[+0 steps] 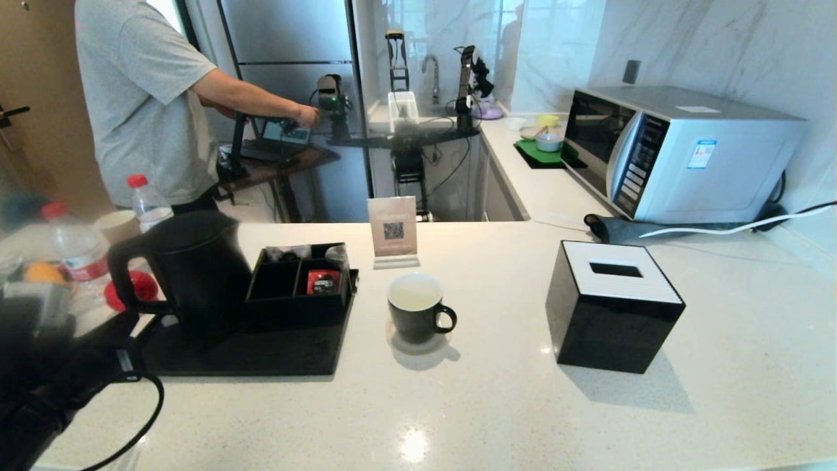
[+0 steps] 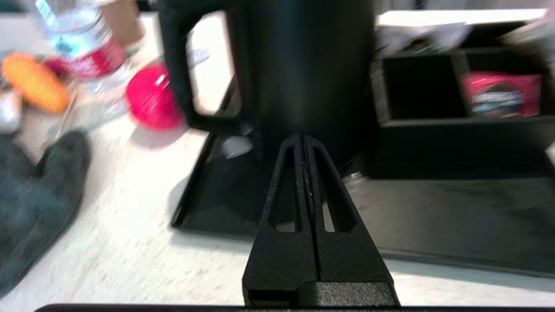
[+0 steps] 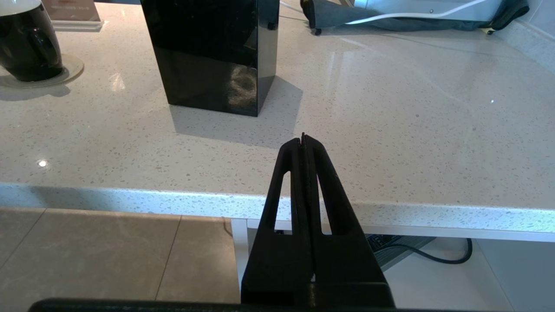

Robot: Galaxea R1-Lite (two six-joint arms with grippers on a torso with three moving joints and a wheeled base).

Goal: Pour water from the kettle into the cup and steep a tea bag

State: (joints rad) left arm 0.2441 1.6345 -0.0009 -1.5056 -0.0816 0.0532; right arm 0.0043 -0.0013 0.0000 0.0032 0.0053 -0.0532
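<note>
Left gripper (image 2: 305, 141), fingers pressed together, empty, apparently just short of kettle (image 1: 189, 268): spread fingers before closing around handle (image 2: 180, 73).

The setting was a kitchen. A pale speckled stone desk (image 1: 497, 392) ran in an L along marble-clad walls. A microwave (image 1: 680, 154) stood at its far right edge, and a sink faucet (image 1: 431, 69) rose at the far end. A tall refrigerator (image 1: 288, 78) stood beyond the desk's far left corner. A kettle (image 1: 189, 268) sat on a black tray (image 1: 248, 356) near the left edge.
</note>
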